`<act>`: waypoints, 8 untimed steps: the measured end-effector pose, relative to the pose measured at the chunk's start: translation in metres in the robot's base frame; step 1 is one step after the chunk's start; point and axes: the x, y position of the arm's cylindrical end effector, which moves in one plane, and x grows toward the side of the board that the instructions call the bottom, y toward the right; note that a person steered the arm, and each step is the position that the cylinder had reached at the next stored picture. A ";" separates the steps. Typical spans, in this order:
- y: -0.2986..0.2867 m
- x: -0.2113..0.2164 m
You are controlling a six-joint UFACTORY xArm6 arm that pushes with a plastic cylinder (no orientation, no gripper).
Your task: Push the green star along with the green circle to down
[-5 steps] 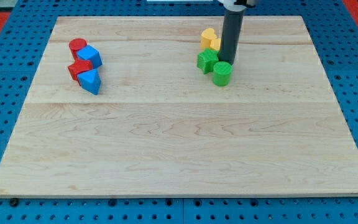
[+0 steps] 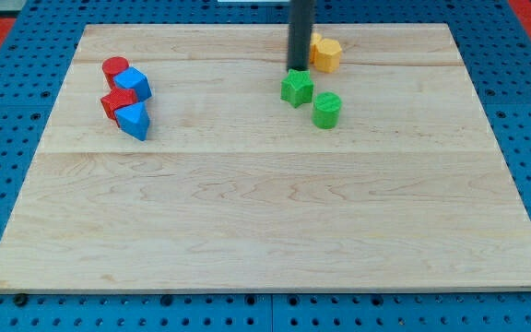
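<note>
On the view's left of the pale wooden desk point(image 2: 265, 212), well apart from the green star-shaped block point(image 2: 296, 88), sits a tight cluster: a red cylinder block point(image 2: 113, 67) and a red star-like block point(image 2: 115, 101), with a blue block point(image 2: 135, 83) and a second, wedge-like blue block point(image 2: 134, 120) touching them. None of these matter to the task.

The green star itself lies in the upper half of the desk, right of centre. My tip point(image 2: 297, 69) stands just above the star toward the view's top, at or touching its upper edge. The step in hand, as I judge it, is lining up behind the star for the rightward push.

The green cylinder block point(image 2: 326, 109) rests just beside the star, below it and to its right, a narrow gap between them. An orange-yellow block point(image 2: 324, 53) lies near the star's upper right, beside the rod.

The next move calls for a stroke toward the view's right that carries both greens; since the circle sits offset to the bottom, the star may slide past it unless the push is steered slightly downward.

The dark rod rises straight up out of the view's top. There is no pincer on this arm, so nothing opens or closes.
</note>
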 end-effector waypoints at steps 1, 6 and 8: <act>-0.027 0.000; 0.038 0.052; 0.057 0.073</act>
